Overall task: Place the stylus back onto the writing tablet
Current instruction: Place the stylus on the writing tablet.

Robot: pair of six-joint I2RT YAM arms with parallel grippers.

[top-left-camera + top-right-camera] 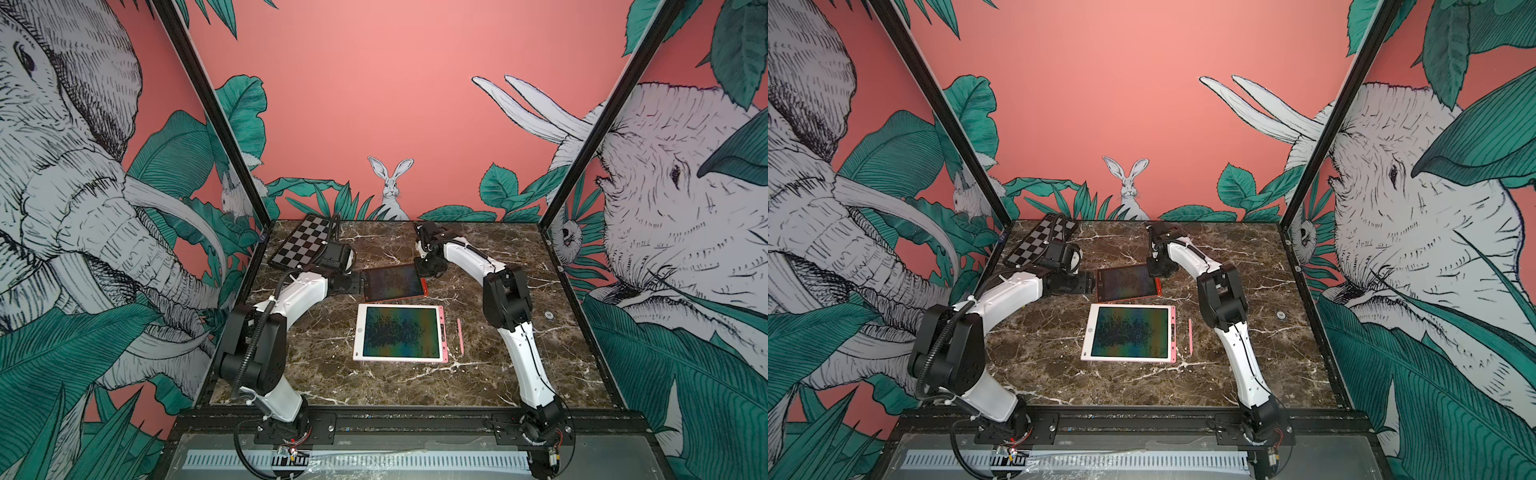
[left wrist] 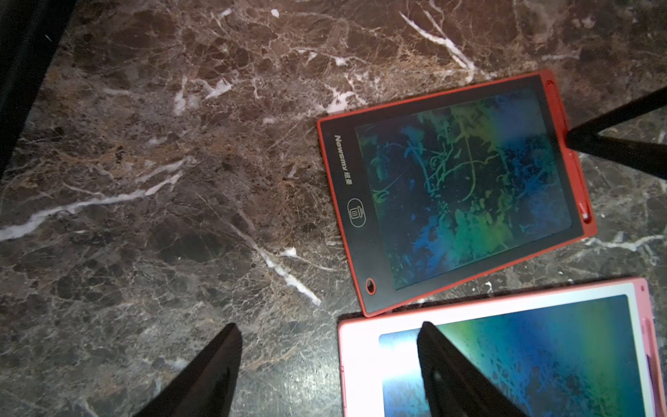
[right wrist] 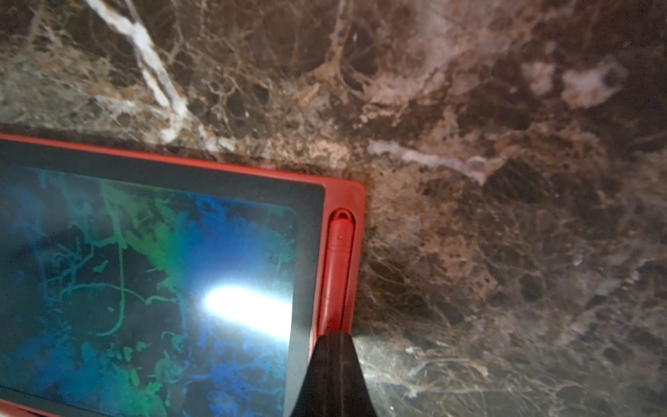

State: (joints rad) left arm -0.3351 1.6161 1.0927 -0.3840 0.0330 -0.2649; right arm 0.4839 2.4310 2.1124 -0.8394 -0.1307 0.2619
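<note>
Pink stylus [image 1: 460, 336] parallels pink tablet [image 1: 401, 332]; apart

The brown marble tabletop [image 1: 316, 374] bears a black-and-white chessboard [image 1: 299, 243] at its far left corner. Near its middle lie a red-framed writing tablet [image 1: 395, 283], a pink-framed writing tablet [image 1: 401, 332] and, just beside that, a slim pink stylus [image 1: 460, 336].

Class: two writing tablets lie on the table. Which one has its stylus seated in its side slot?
The red-framed tablet, farther back: its red stylus sits in the edge slot. The pink tablet has its pink stylus lying loose beside it.
</note>
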